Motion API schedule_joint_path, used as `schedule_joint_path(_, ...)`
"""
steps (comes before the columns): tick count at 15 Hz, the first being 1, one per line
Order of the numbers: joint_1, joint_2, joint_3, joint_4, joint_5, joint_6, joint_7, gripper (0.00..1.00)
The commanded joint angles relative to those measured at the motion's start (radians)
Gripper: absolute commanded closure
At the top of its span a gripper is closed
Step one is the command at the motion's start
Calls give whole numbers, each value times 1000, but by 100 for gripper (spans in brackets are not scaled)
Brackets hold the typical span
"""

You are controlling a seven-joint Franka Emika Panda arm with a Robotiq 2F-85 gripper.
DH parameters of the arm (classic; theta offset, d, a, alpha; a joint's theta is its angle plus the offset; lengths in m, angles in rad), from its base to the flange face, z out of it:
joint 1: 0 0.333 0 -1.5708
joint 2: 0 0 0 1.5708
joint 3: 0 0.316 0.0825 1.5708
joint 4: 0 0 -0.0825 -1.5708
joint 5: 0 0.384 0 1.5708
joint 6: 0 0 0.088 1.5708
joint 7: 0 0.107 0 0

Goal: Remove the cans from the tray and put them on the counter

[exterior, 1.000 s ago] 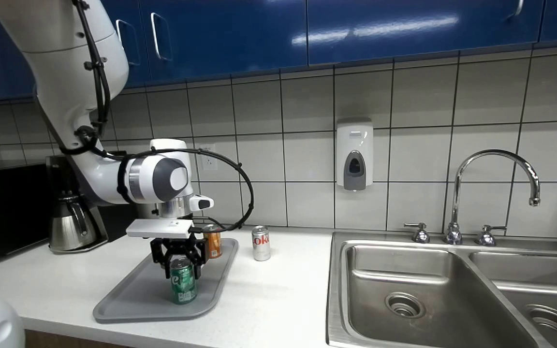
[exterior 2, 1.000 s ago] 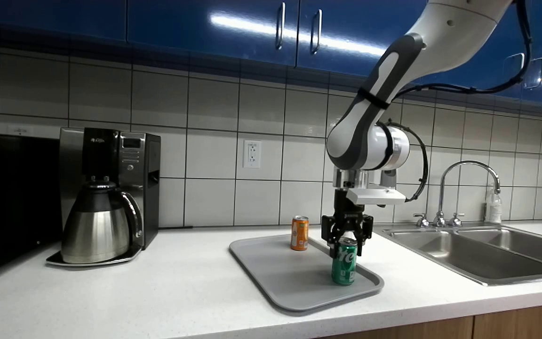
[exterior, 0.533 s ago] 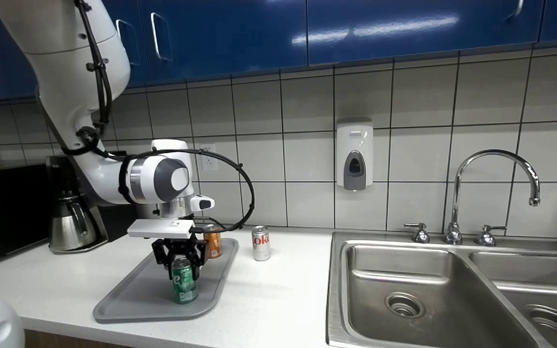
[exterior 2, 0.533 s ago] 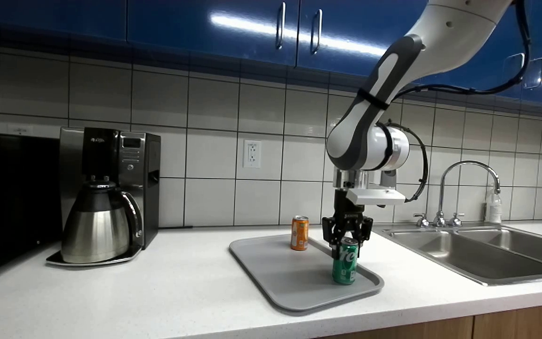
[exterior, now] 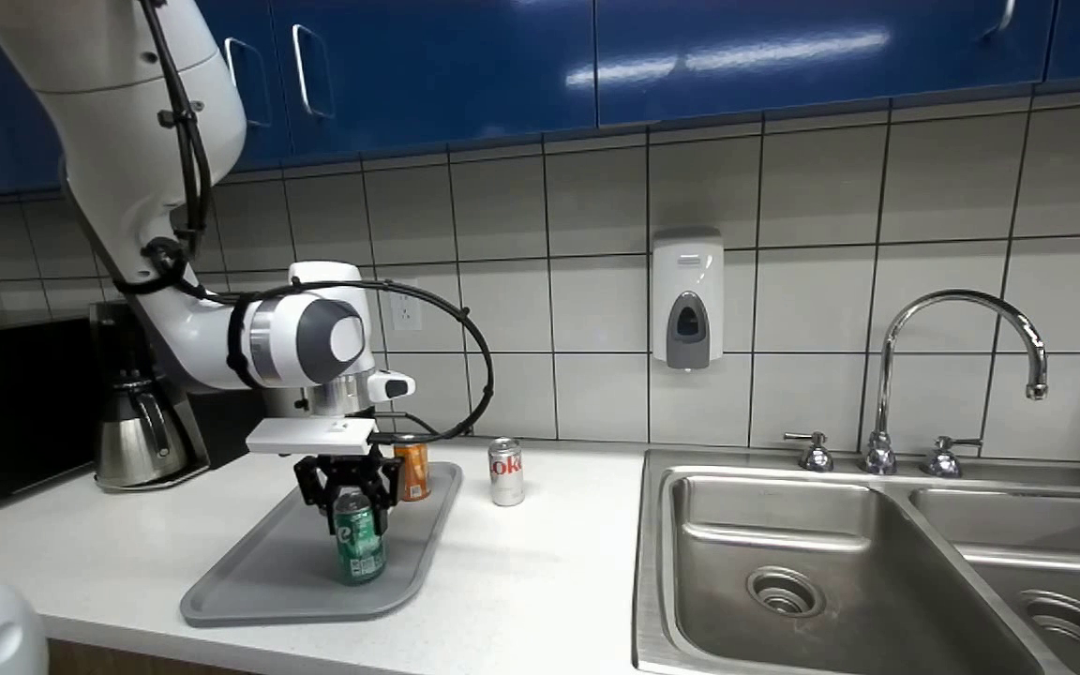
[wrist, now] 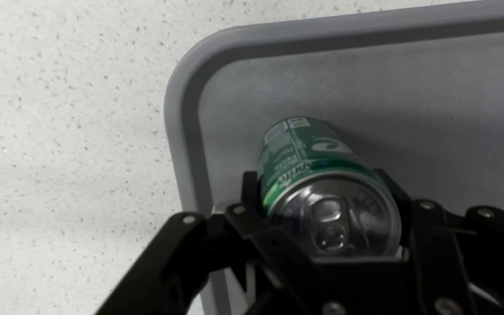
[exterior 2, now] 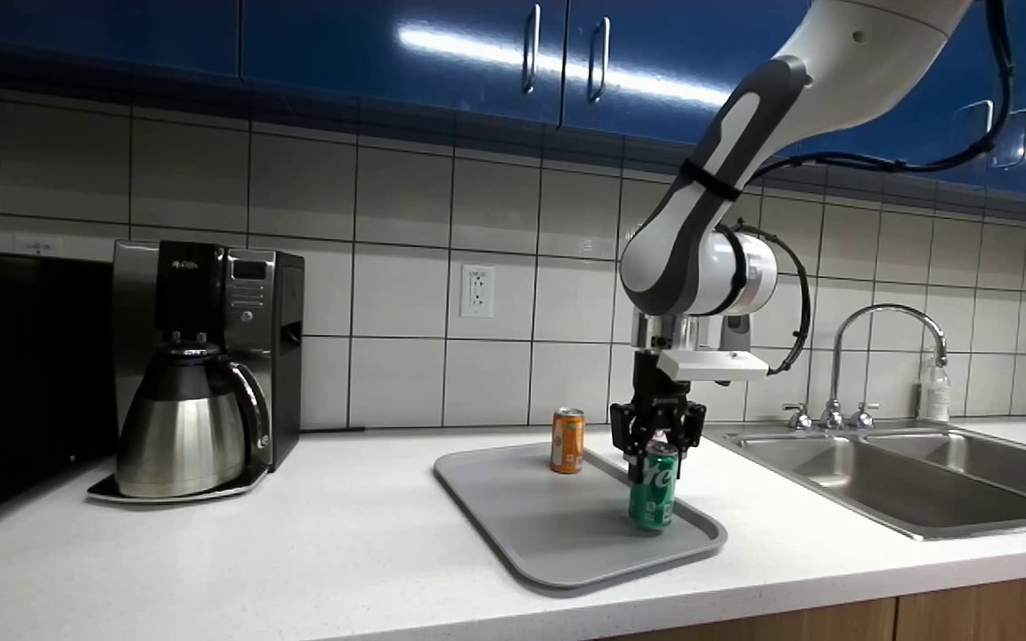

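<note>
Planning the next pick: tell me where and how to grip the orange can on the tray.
I'd probably grip the orange can around its upper side wall, coming straight down from above. It stands upright on the low-rimmed tray, its round side exposed well above the rim, and the green can held in the gripper is apart from it.

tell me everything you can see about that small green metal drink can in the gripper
The small green cylindrical can looks like metal, with white lettering and a silver lid bearing a pull tab. It is roughly upright, held near its top by the black two-fingered gripper, whose jaws press opposite sides. It is over the flat grey rectangular tray, near a rounded corner and inside the rim; whether its base touches the tray is hard to tell.
</note>
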Motion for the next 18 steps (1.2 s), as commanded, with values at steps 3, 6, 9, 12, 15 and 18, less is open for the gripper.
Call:
schedule_joint_path(3,-31,-85,-13,-46,-26,8,5,62)
schedule_joint_path(6,-51,-105,-33,-56,-28,10,-2,62)
schedule_joint_path(9,-74,-118,-52,-63,-31,11,-8,62)
schedule_joint_path(12,-96,-129,-72,-69,-37,11,-11,62)
schedule_joint_path(15,-114,-131,-88,-71,-45,9,-14,62)
schedule_joint_path(18,-130,-121,-102,-66,-58,4,-15,62)
